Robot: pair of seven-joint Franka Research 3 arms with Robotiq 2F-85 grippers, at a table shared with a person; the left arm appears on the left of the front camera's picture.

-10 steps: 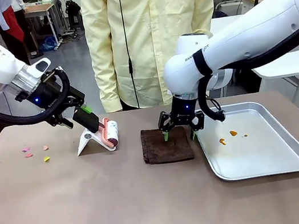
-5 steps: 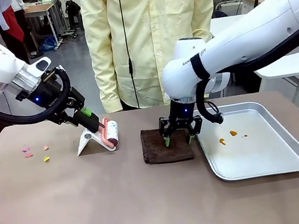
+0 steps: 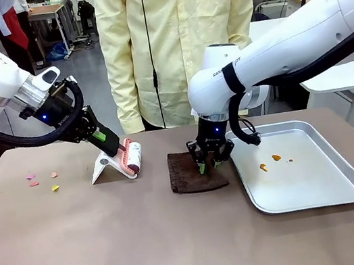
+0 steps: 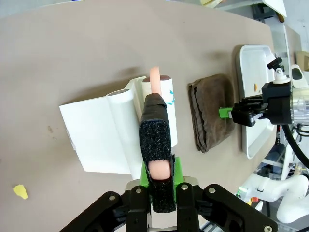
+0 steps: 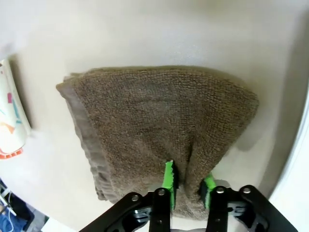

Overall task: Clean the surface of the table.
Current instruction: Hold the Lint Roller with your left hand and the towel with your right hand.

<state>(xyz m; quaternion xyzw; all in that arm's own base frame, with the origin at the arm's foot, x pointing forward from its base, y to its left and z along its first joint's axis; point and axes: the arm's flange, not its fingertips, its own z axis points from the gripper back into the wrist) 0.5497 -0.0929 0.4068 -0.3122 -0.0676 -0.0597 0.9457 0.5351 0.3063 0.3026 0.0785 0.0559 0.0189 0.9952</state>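
On the taupe table [image 3: 116, 253] lies a folded brown cloth [image 3: 189, 176], just left of the silver tray. My right gripper [image 3: 207, 165] presses down on its right edge. In the right wrist view the green pads [image 5: 169, 176] pinch a raised fold of the cloth [image 5: 154, 116], so that gripper [image 5: 188, 186] is shut on it. A lint roller [image 3: 132, 159] with a pink handle rests in a white stand [image 3: 103, 168]. My left gripper [image 3: 112, 146] is shut on that handle, as the left wrist view shows [image 4: 157, 159]. The roller [image 4: 166, 104] stays in the stand [image 4: 96, 135].
The silver tray [image 3: 326, 202] at the right holds small orange scraps [image 3: 276, 157]. Pink and yellow paper scraps [image 3: 55, 187] lie on the table at the far left. A person in a yellow coat stands at the far edge. The near half of the table is bare.
Both grippers have closed: the left one on the roller's pink handle, the right one on the cloth's edge, bunching up a fold. The right gripper also shifted slightly left.
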